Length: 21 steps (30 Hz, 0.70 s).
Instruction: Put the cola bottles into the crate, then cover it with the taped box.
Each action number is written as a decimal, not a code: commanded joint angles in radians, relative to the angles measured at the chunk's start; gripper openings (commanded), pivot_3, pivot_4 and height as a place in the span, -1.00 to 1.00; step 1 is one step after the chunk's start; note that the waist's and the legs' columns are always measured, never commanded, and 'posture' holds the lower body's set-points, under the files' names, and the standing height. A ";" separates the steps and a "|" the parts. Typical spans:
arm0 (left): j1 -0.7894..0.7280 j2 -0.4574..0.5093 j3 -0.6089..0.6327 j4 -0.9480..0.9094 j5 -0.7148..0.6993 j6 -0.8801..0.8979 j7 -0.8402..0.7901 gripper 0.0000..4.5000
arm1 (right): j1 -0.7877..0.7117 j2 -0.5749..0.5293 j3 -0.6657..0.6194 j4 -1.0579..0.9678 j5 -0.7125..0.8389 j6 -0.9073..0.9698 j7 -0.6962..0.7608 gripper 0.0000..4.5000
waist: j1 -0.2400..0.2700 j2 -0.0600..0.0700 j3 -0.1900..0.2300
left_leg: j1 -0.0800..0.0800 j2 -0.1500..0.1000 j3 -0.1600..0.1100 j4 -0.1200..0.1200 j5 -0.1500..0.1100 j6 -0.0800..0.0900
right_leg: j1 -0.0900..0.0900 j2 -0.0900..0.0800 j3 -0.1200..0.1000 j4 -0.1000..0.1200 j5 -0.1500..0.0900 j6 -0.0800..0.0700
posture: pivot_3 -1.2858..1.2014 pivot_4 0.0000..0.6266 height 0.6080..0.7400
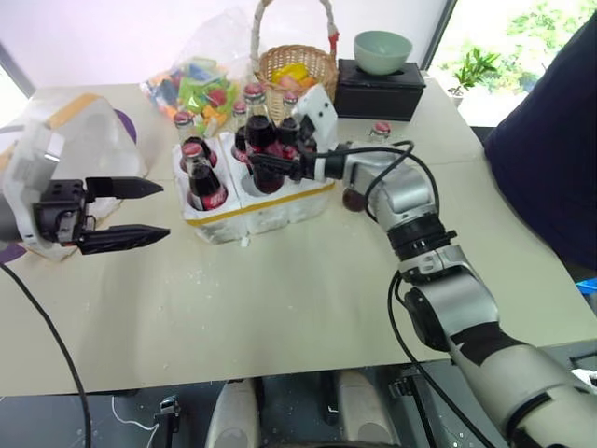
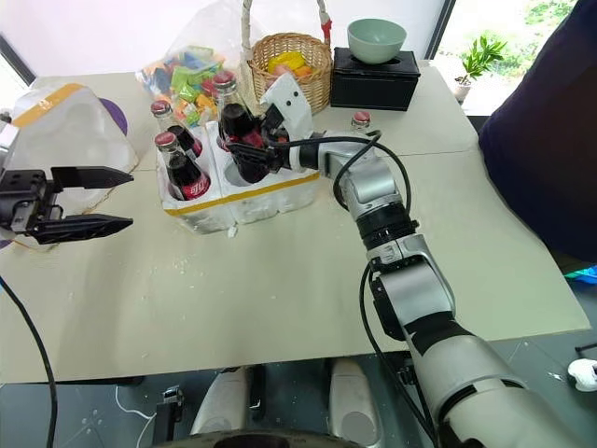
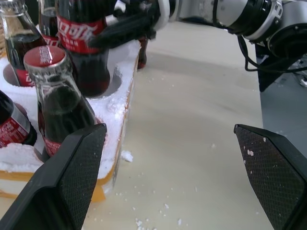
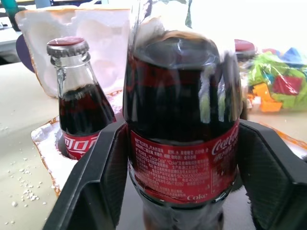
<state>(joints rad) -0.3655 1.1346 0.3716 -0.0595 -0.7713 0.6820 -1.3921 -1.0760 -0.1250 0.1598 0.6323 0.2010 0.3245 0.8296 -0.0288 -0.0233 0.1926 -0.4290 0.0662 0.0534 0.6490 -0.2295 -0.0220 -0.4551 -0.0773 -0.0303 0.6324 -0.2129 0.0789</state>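
1. Crate (image 1: 233, 220) on table (image 1: 280, 308), mid-table and towards the far side; white foam, yellow tape band round its side.
2. Cola bottles (image 1: 201, 177) upright in the wells: one in the near left corner, one behind it, more in the far row. Exact count in the wells hard to tell.
3. Held-area bottle (image 4: 182, 143) in the near row, just beside the corner one, base only at the mouth of its well, red label facing the right wrist.
4. Right claw (image 1: 254, 166) reaching in level from the right, this bottle sitting inside it at label height. Clamped or loose: cannot tell.
5. Loose bottle (image 1: 381, 129) outside the crate, upright on the table behind the right forearm, red cap visible.
6. Left claw (image 1: 163, 211) spread wide apart, holding nothing, hovering over the table left of the crate, tips pointing towards it.
7. Taped box (image 1: 84, 131) at the table's left edge, behind the left claw, apart from the crate.
8. White crumbs (image 1: 201, 275) scattered on the table in front of the crate.
9. Beyond the crate: bag of coloured pieces (image 1: 201, 89), wicker basket (image 1: 298, 70), black box (image 1: 381, 93) with green bowl (image 1: 382, 51) on top.
10. Person's dark sleeve (image 1: 550, 140) at the right edge.
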 commanded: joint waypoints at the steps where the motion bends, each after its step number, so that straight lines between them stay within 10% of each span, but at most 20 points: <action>1: -0.031 0.002 -0.003 0.020 0.015 -0.032 -0.006 1.00 | -0.005 0.011 -0.023 -0.047 0.017 0.021 0.002 0.98 | -0.002 0.000 0.000 | 0.000 0.000 0.000 0.000 0.000 -0.001 | 0.000 0.000 0.000 0.000 0.000 0.000 | 0.03 -0.52 1.00; 18: -0.121 -0.034 -0.076 0.058 0.041 -0.053 -0.002 1.00 | 0.015 0.014 -0.050 -0.134 0.045 0.070 0.009 0.98 | -0.004 0.000 0.000 | -0.001 0.000 -0.001 0.000 0.002 -0.003 | 0.000 0.000 0.000 0.000 0.000 0.000 | 0.03 -0.52 1.00; 21: -0.131 -0.033 -0.077 0.055 0.041 -0.044 0.001 1.00 | 0.017 0.011 -0.037 -0.151 0.033 0.070 0.010 0.43 | -0.006 0.000 0.000 | -0.001 0.000 -0.001 0.000 0.002 -0.003 | 0.000 0.000 0.000 0.000 0.000 0.000 | 0.03 -0.52 1.00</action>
<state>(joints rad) -0.4844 1.0931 0.2864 0.0034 -0.7285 0.6410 -1.3923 -1.0445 -0.1164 0.1404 0.5414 0.2182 0.4025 0.8379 -0.0346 -0.0235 0.1925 -0.4295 0.0661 0.0528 0.6492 -0.2279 -0.0247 -0.4548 -0.0774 -0.0304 0.6325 -0.2128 0.0791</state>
